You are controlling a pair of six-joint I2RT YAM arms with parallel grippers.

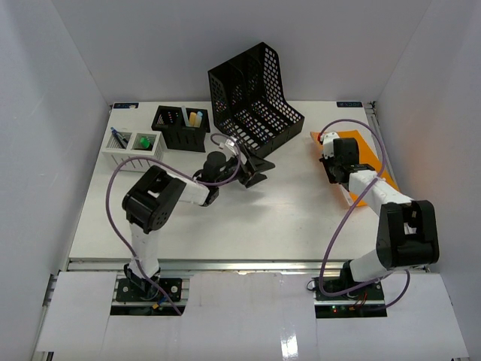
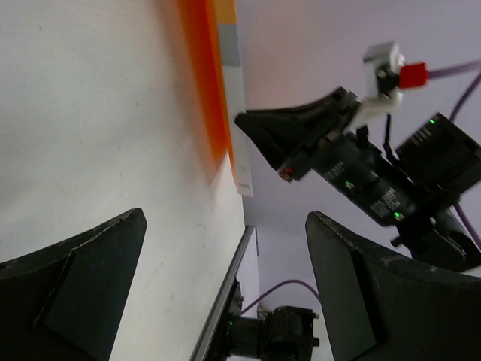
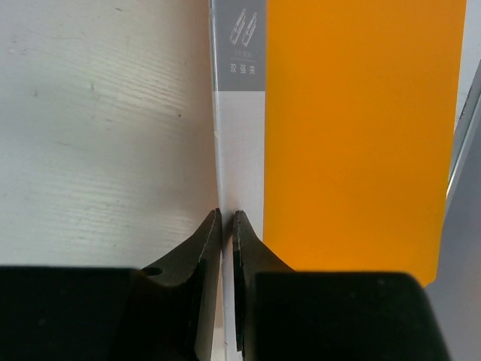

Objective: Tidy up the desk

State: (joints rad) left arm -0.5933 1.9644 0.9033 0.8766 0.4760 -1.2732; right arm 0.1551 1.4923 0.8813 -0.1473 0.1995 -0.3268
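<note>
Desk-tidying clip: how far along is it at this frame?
Done, apparently: pens and small items sit in the white tray and black pen holder at the back left of the desk. In hand: the right claw is shut on the orange folder at its spine edge; the left claw hangs open, empty. Left: the folder lies outside the black file rack.

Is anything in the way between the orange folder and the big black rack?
Bare desk lies between the orange folder and the black rack, but the open left gripper hangs right in front of the rack and might get in the way.
</note>
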